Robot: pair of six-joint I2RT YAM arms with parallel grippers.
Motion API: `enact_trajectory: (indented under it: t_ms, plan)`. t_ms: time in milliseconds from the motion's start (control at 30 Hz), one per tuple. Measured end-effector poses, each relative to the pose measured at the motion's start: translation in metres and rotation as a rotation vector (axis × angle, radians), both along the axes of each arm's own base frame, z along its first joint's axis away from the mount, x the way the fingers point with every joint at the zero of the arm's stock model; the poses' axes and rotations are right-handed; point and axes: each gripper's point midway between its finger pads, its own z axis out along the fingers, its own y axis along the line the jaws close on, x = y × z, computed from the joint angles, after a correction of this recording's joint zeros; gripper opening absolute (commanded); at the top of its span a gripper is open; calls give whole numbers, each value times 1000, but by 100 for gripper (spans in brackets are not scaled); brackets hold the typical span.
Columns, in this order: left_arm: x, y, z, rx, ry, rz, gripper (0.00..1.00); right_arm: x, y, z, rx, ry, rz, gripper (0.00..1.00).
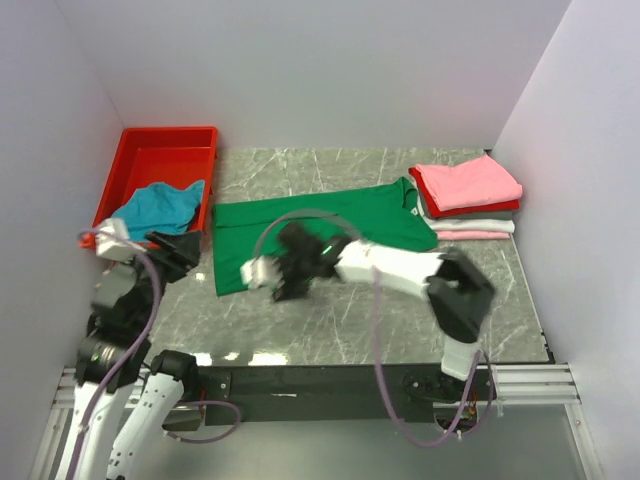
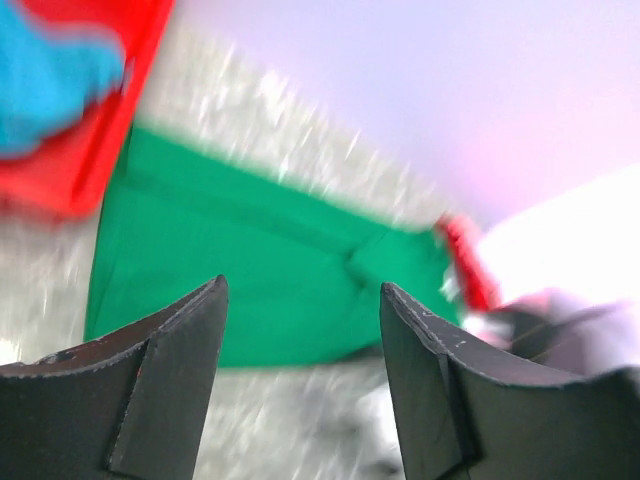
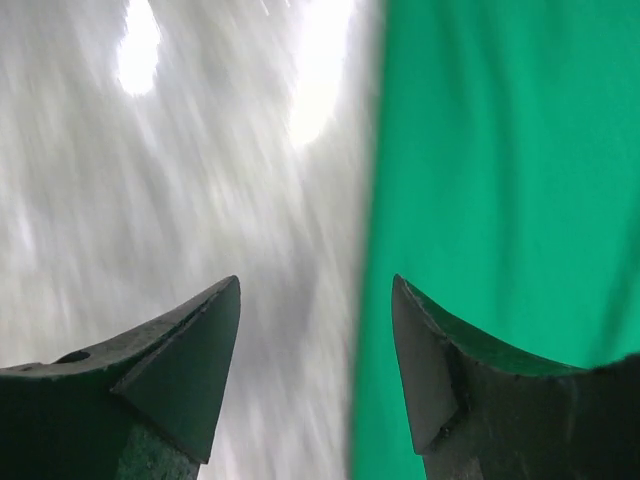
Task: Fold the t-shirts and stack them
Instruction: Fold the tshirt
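Note:
A bright green t-shirt (image 1: 330, 228) lies folded lengthwise on the marble table, its neck toward the right. My right gripper (image 1: 290, 290) is open and empty over the shirt's near hem; in the right wrist view it (image 3: 315, 290) straddles the edge of the green cloth (image 3: 500, 180). My left gripper (image 1: 190, 245) is open and empty at the shirt's left edge, above the table; in the left wrist view it (image 2: 300, 290) faces the green shirt (image 2: 250, 270). A stack of folded pink, red and whitish t-shirts (image 1: 468, 197) sits at the far right. A teal-blue t-shirt (image 1: 160, 207) lies crumpled in the red tray.
A red plastic tray (image 1: 160, 160) stands at the far left. White walls close in the table on three sides. The marble table (image 1: 400, 310) ends at a metal rail near the arm bases.

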Motion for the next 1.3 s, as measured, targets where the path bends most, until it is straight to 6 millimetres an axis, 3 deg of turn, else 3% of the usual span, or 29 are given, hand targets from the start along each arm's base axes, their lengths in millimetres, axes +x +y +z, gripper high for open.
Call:
enact_trajectory:
  t_ms: [67, 167, 267, 433, 567, 600, 667, 767, 867, 1033, 1300]
  plan:
    - [-11, 7, 31, -3, -85, 22, 68, -26, 42, -24, -11, -35, 46, 69]
    - [-24, 14, 48, 3, -140, 40, 68, -40, 83, -55, -27, -101, 27, 69]
    - [-30, 16, 40, 23, -116, 40, 69, -28, 107, -68, -21, -189, -40, 69]
    - [-37, 16, 31, 36, -90, 29, 69, 9, 143, -54, 61, -342, -178, 62]
    - [-40, 14, 29, 35, -90, 11, 69, 24, 141, -66, 47, -392, -237, 49]
    - [-41, 13, 28, 35, -88, 9, 69, 24, 141, -67, 49, -394, -238, 39]
    - [-40, 12, 27, 35, -84, 3, 69, 24, 140, -69, 47, -385, -245, 32]
    - [-40, 11, 25, 35, -81, -4, 69, 18, 137, -77, 41, -358, -235, 7]
    - [-40, 9, 24, 36, -78, -13, 69, 11, 137, -78, 55, -325, -213, 0]
    - [-37, 7, 23, 45, -73, -26, 69, -18, 125, -77, 58, -197, -126, 0]
    - [-4, -14, 18, 83, -36, -114, 69, -110, 80, -53, 17, -4, 126, 0]
